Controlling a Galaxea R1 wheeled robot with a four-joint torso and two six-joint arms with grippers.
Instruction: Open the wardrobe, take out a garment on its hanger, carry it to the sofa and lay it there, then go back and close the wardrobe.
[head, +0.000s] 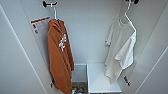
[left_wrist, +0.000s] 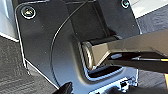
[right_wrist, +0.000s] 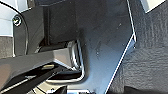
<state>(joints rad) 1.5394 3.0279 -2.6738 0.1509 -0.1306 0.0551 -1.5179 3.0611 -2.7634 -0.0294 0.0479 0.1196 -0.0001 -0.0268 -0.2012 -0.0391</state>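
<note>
Wardrobe (head: 87, 37) doors stand wide open in the head view, with the white interior facing the camera. At about two o'clock, the T-shirt (head: 121, 50) hangs limp on its pale hanger (head: 128, 15), whose hook goes up to a dark peg at the top edge. At about ten o'clock hangs a longer orange garment (head: 60, 57) with a white mark on its front, on a hanger of its own under a second dark peg (head: 49, 4). A paper sheet (head: 40, 26) with an orange strip along its top sits just beside the orange garment, at nine o'clock from it. A white shelf (head: 101, 81) lies near six o'clock, under the T-shirt's hem. Both wrist views show dark carpet (left_wrist: 12, 72) beneath the arms. Whether either claw is released or clenched, I cannot tell.
</note>
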